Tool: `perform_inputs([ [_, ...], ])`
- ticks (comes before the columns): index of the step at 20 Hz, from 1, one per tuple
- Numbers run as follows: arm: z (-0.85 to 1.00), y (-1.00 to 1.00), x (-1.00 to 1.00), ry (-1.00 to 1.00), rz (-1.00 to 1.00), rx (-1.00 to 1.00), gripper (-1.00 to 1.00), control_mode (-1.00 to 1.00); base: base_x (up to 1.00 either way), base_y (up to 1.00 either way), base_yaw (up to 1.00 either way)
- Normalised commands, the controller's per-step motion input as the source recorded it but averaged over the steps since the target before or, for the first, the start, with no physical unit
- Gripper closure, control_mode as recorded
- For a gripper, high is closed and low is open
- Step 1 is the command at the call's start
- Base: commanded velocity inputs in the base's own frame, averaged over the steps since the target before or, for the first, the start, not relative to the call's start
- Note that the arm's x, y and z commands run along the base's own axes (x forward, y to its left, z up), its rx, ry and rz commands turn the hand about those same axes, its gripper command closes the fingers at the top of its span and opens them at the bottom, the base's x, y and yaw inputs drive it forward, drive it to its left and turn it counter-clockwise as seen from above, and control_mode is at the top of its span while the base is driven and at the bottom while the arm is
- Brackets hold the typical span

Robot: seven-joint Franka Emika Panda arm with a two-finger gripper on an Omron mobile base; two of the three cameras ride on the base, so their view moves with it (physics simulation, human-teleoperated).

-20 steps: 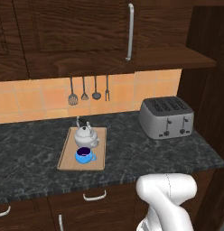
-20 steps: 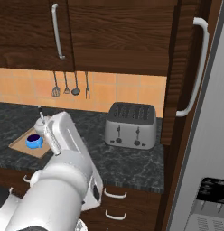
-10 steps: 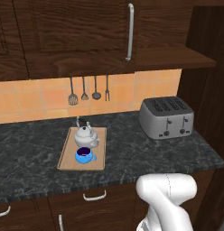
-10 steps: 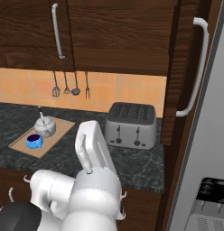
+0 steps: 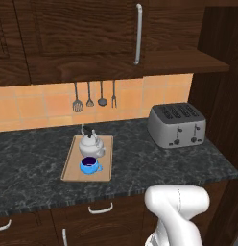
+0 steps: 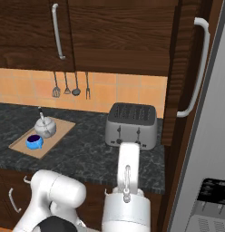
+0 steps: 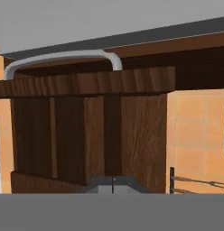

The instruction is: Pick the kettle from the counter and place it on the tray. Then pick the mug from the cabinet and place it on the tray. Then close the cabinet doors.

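My base views show the kettle [image 5: 90, 143] and mug [image 5: 89, 165] on the tray [image 5: 69, 166] on the worktop [image 5: 25, 163]. My hand view faces a cabinet door [image 7: 86, 135] and its handle [image 7: 59, 57]. My claw [image 7: 113, 186] is fully closed, empty.

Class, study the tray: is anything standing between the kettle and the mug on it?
Nothing visible does. The kettle sits at the back of the tray; the mug is directly in front, close beside it.

The cabinet [image 5: 82, 38] runs off the left base view's top edge; the mug's [image 5: 89, 165] handle sticks out to the right there.
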Motion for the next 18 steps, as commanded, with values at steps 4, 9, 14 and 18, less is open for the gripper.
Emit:
perform_inputs([
  [4,-0.01,-0.39,0.0,-0.1,0.0,0.14,1.0,-1.0,0.0,0.0,0.0],
  [9,-0.02,-0.39,0.01,-0.01,0.0,0.1,1.0,-1.0,0.0,0.0,0.0],
  [14,-0.11,-0.39,0.2,0.0,0.0,0.08,1.0,-1.0,0.0,0.0,0.0],
  [18,-0.11,-0.37,0.5,0.0,0.0,0.08,1.0,-1.0,0.0,0.0,0.0],
])
